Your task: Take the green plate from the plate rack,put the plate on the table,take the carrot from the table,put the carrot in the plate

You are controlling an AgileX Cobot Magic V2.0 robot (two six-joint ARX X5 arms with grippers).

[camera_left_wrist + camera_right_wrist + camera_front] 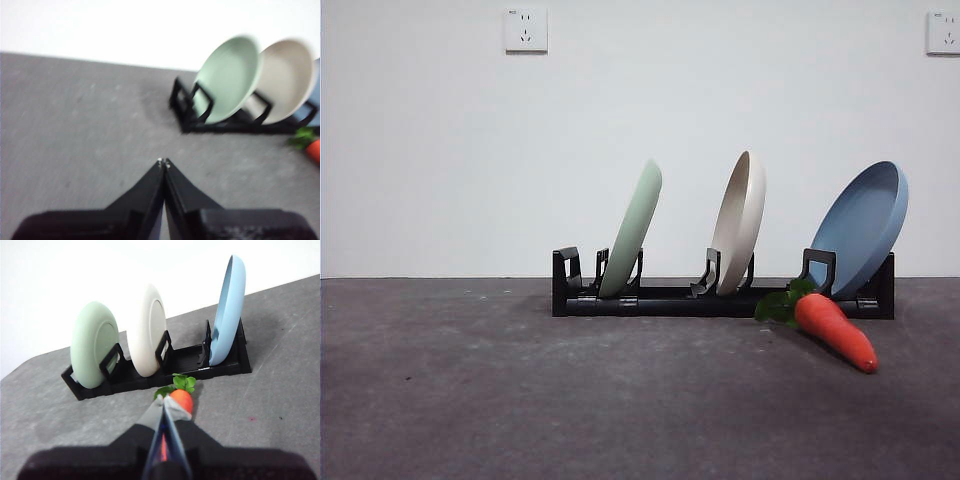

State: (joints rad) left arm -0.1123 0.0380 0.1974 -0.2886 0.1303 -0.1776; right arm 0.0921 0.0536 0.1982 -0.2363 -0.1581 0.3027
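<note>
Mint-green plate: the green plate (632,228) stands in the left-hand slot of the plate rack (670,300), leaning to the right, so you have not lifted it yet.
Rack position: it sits toward the bench's (520,400) far edge, running side to side, with the cream-white plate (741,222) in the middle slot and the blue plate (863,226) at the right end.
Carrot: the carrot (835,330) lies on the bench just in front of the rack's right end, leaves close to the rack, tip pointing toward the near right corner.
Left fingers: your left gripper (163,162) has its fingers pressed together and holds nothing; it hangs over bare bench, well apart from the green plate.
Right fingers: your right gripper (164,401) is likewise closed and empty, held back on the near side of the carrot, pointing toward it.
Risk, closed approach: if you go in without opening, the fingers will likely push the plate over instead of straddling its rim.
Risk, neighbours: the green plate leans toward the cream-white one; pulling it sideways could knock that plate or drag the rack.
Risk, set-down: choose open bench near the front edge, clear of the carrot, or the plate may land on it and tilt.
</note>
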